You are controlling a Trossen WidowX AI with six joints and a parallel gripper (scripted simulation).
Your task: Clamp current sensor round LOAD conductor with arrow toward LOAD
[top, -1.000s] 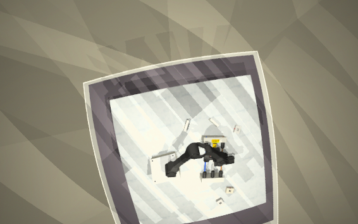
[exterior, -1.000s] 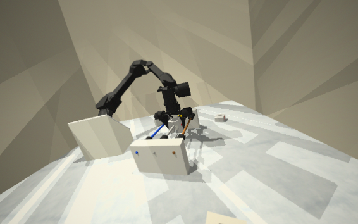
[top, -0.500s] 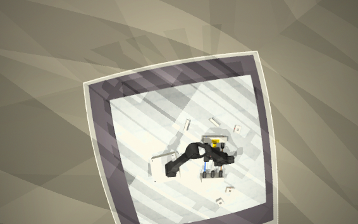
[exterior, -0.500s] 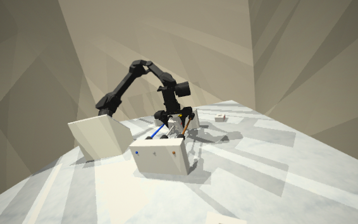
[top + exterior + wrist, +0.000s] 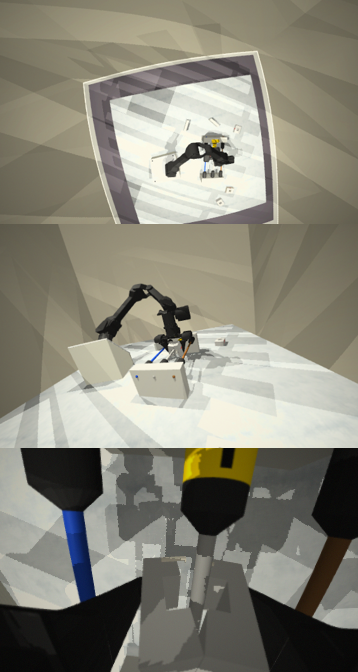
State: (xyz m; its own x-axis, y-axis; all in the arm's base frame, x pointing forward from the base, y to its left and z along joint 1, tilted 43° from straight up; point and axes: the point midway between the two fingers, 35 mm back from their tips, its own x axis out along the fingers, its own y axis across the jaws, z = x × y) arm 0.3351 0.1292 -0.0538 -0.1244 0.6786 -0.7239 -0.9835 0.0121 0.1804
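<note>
The pale grey split-core sensor point(image 5: 227, 640) point(image 5: 172, 347) sits between the black fingers of my gripper point(image 5: 190, 585) point(image 5: 174, 348), which is shut on it from both sides. The middle grey conductor point(image 5: 202, 570) point(image 5: 170, 354) runs in between the sensor's two halves. A narrow gap shows between the halves in the wrist view; whether they are latched I cannot tell. A yellow marker point(image 5: 220, 463) point(image 5: 215, 141) is at the far end of this conductor; its lettering is not readable. No arrow shows on the sensor. In the top view the arm hides the sensor.
A blue conductor point(image 5: 79, 548) point(image 5: 205, 166) point(image 5: 157, 355) runs to the left and an orange-brown one point(image 5: 325, 575) point(image 5: 186, 350) to the right, both close beside the fingers. A white end block point(image 5: 161, 382) point(image 5: 212, 180) holds the near ends. Several small white parts lie around the fixture.
</note>
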